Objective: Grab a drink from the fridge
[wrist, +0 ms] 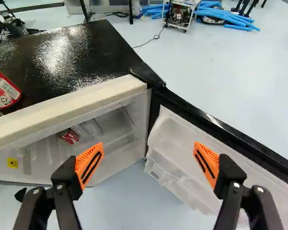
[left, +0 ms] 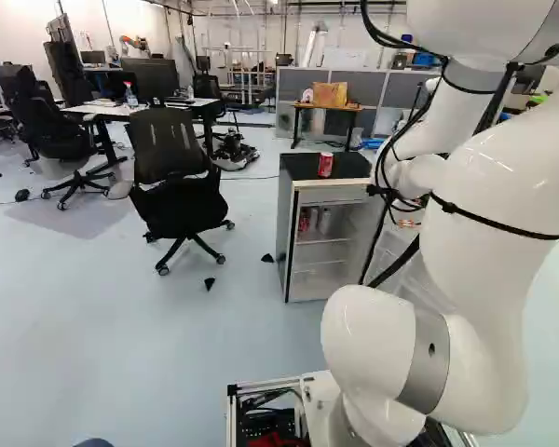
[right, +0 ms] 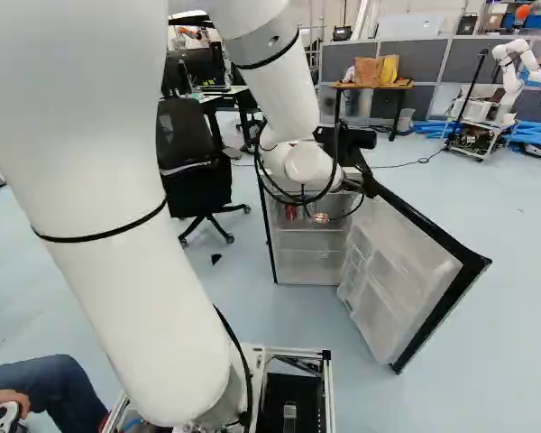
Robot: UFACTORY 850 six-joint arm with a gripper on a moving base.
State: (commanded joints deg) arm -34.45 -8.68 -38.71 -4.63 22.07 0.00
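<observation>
As we look from the left base view's left side, two black office chairs come first, one farther back [left: 61, 140] and one nearer [left: 172, 158], with two small dark pieces [left: 210, 283] [left: 267, 258] lying on the pale floor between the nearer chair and the fridge [left: 285, 233]. We find a red can [left: 325, 165] standing upright on the fridge's black top, near its front edge. Below it the fridge stands open towards us, and on a shelf inside we make out another red can [left: 304, 221] with a grey can [left: 324, 221] just beside it. Our white arm [left: 382, 345] rises to the right of these and reaches out towards the fridge's front. At its end we have the gripper [right: 321, 217], mostly hidden by the wrist in the base views; the wrist view shows us its two fingers standing well apart, the orange pads [wrist: 90, 164] facing each other across a wide gap. Ahead, beyond that gap, we see the hinge corner where cabinet and door meet. Farther right, in the right base view, the door [right: 397, 271] is swung wide open, its moulded white inner shelves showing, and beyond it, at the back, we see another robot [right: 509, 81].
</observation>
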